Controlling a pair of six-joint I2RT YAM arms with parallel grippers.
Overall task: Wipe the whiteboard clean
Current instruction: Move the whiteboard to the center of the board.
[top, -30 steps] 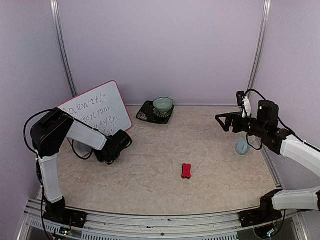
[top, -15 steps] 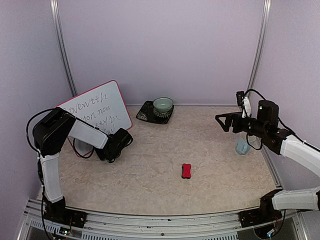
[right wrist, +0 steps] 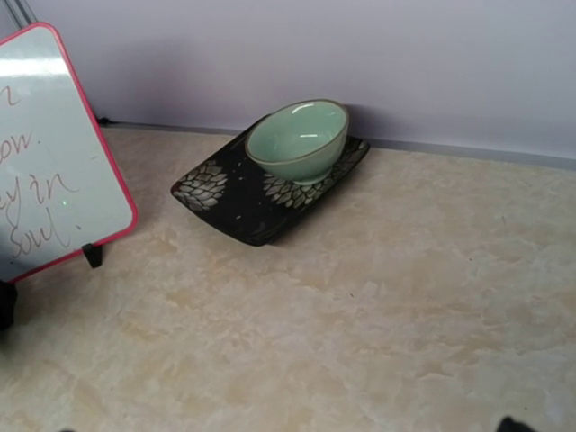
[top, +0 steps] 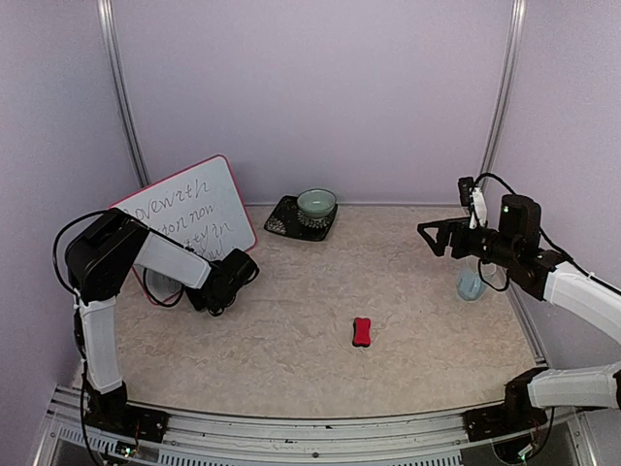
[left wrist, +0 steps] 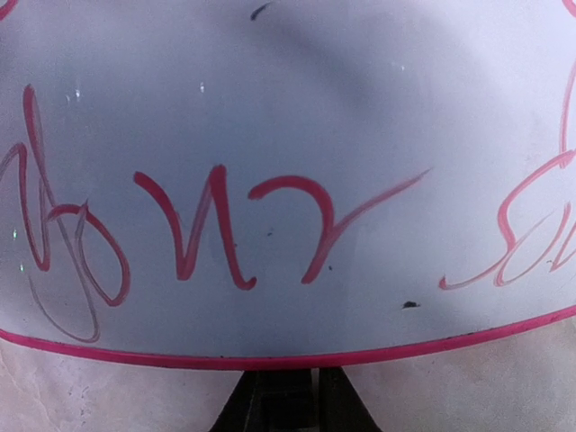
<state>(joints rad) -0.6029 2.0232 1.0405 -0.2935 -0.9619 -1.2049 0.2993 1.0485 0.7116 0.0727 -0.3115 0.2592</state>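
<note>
the left arm reaches across the near left of the table (top: 408, 369), its gripper (top: 215, 289) low and right up against the bottom edge of the whiteboard (top: 189, 209). from above the fingers are lost in the dark wrist. the left wrist camera shows only a dark shape at the bottom of its view, just under the frame, so how far the gripper is open, or whether it has hold of anything, cannot be told.

the whiteboard stands at the far left of the table, leaning back, its pink-red frame rounded at the corners. several lines of handwriting cover it. up close in the left wrist view the whiteboard (left wrist: 288, 135) fills nearly the whole picture, with looping strokes across it and the frame curving along the bottom.

right of it, by the back wall, a black tray (top: 283, 223) holds 1 pale green bowl (top: 316, 202). the right wrist view shows 1 small black foot (right wrist: 91, 256) under the board's near corner.

a small red eraser (top: 362, 331) lies alone near the table's middle, well apart from both arms.

the right gripper (top: 434, 238) hangs in the air over the right side, fingers spread wide and holding nothing. a pale blue container (top: 471, 283) stands below that arm at the right edge.
</note>
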